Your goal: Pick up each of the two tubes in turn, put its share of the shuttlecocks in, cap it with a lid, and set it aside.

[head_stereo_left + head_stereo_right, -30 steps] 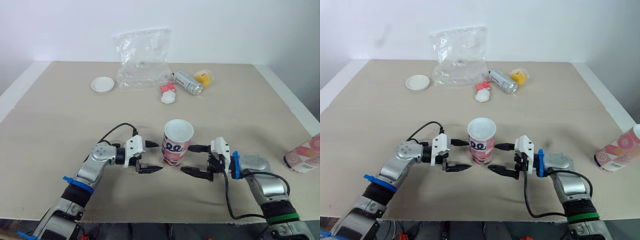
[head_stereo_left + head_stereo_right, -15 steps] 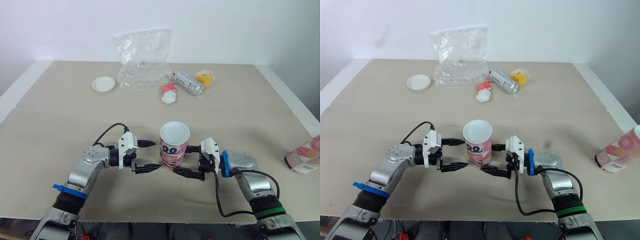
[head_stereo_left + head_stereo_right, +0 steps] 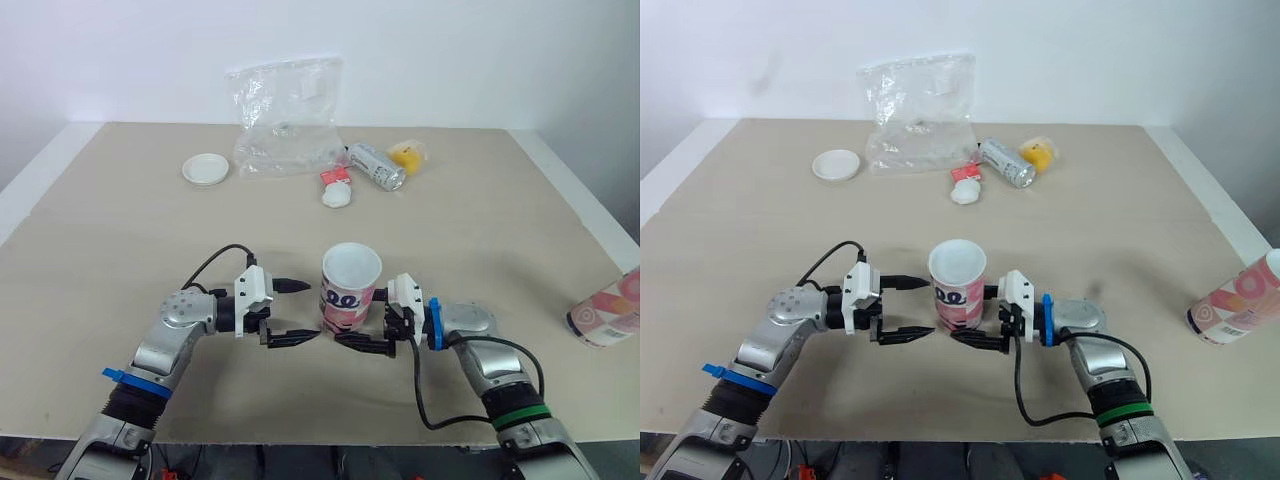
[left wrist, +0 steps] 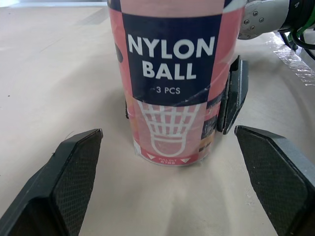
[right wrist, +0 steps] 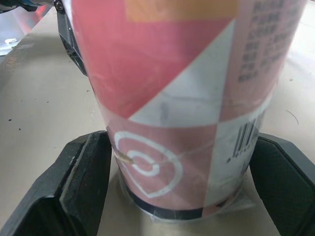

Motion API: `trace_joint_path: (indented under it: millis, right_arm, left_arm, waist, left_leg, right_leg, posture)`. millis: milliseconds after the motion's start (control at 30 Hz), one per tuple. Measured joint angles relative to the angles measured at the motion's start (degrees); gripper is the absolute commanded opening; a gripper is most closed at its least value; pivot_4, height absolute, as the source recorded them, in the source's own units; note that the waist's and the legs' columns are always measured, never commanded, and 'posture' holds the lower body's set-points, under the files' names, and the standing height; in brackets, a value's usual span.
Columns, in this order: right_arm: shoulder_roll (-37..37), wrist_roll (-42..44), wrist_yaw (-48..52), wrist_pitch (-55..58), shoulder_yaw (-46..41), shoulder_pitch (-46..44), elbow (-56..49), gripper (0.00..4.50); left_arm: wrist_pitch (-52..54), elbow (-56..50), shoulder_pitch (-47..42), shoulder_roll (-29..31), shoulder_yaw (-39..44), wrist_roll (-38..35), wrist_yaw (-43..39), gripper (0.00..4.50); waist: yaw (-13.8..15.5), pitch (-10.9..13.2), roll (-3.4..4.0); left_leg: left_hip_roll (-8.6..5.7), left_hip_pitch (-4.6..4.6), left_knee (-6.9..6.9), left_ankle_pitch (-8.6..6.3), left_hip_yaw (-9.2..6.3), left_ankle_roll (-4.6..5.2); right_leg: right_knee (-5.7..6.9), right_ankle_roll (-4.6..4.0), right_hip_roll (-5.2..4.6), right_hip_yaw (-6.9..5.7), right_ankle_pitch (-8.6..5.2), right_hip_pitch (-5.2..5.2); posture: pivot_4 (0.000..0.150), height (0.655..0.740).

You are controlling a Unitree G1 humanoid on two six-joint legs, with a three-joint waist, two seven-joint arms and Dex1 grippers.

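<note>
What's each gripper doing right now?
Left gripper: open, holding nothing, just short of the tube.
Right gripper: open, fingers on either side of the tube's base.

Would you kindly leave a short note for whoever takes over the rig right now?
Left gripper: open, beside the upright tube, not touching.
Right gripper: open, fingers either side of that tube's base.
The tube is uncapped, on the table.
Second tube stands at the right table edge; its contents cannot be told.
White lid sits far left.
To do: lift, fill, cap, set aside.
</note>
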Motion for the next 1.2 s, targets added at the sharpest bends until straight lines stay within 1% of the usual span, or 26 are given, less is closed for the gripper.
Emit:
trace_joint_path:
  millis: [367,800,967,1200]
  right_arm:
    - [3.74,-0.04,-0.72,0.09,0.42,-0.49,0.62,4.46]
    - [5.64,-0.57,-1.09,-0.09,1.08,-1.61,1.81,4.46]
    - [5.59,-0.56,-0.60,-0.19,1.27,-1.61,1.81,3.04]
    - [5.47,-0.82,-0.83,-0.63,1.45,-1.56,1.79,3.04]
  left_arm:
    - [-0.76,0.00,0.18,0.22,0.00,0.71,0.07,4.50]
    - [-1.25,-0.01,1.03,0.98,0.00,1.14,0.23,4.50]
    - [-1.26,-0.01,1.03,0.98,-0.01,1.19,0.35,4.50]
    - [-1.34,-0.01,0.86,0.96,-0.06,1.26,0.43,4.50]
  waist:
    - [-0.01,0.00,0.00]
    - [-0.02,0.00,0.00]
    - [-0.02,0.00,0.00]
    - [-0.02,0.00,0.00]
  left_leg:
    - [0.01,0.01,0.00,0.00,0.00,0.00]
    - [0.02,0.02,0.01,0.00,0.00,0.00]
    - [0.02,0.02,0.01,0.00,0.00,0.00]
    - [0.02,0.02,0.01,0.00,0.00,0.00]
  right_leg:
    - [0.01,-0.01,0.01,0.00,0.00,0.00]
    - [0.03,-0.03,0.01,0.00,0.02,0.00]
    - [0.02,-0.02,0.01,-0.01,0.02,0.01]
    - [0.03,-0.02,0.01,-0.01,0.03,0.01]
  posture:
    - [0.150,0.7400]
    - [0.150,0.7400]
    - [0.150,0.7400]
    - [0.150,0.7400]
